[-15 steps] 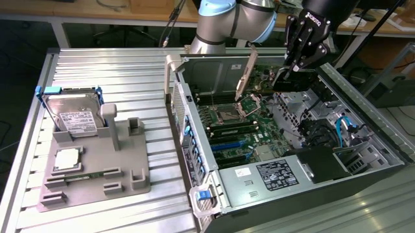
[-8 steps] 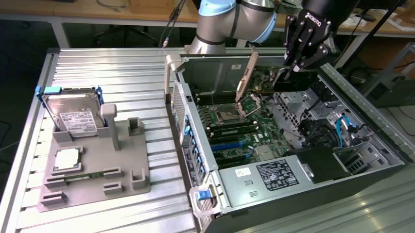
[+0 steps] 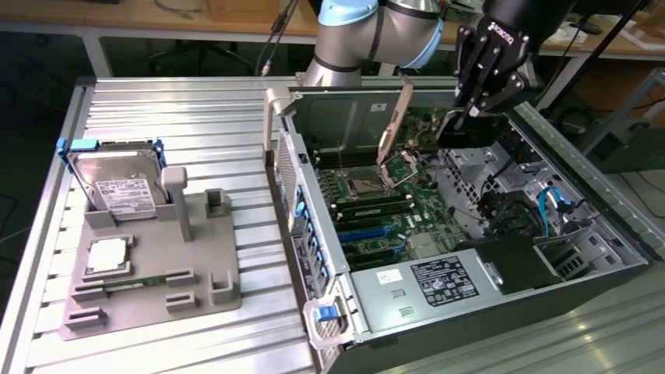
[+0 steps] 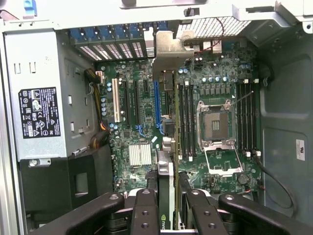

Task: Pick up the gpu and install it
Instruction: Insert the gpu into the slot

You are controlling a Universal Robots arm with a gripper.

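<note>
At the exterior view's left you have the grey holder point(image 3: 156, 292); the hard drive point(image 3: 120, 183) stands upright at its back, a processor chip point(image 3: 109, 255) lies flat in front of it, and a memory stick point(image 3: 135, 284) lies nearer the front edge. Just beside it is the open computer case point(image 3: 311, 234), with the empty processor socket point(image 3: 369, 185) on its motherboard point(image 3: 416, 210). Further right, your gripper point(image 3: 476, 109) hangs above the case, jaws clenched on the gpu point(image 3: 469, 131); in the wrist view the gpu point(image 4: 166, 171) runs edge-on between the fingers point(image 4: 145, 210), between the blue slot point(image 4: 156, 103) and the memory slots point(image 4: 185, 117). It does not touch the board. The power supply point(image 3: 441, 282) sits at the case's near end.
</note>
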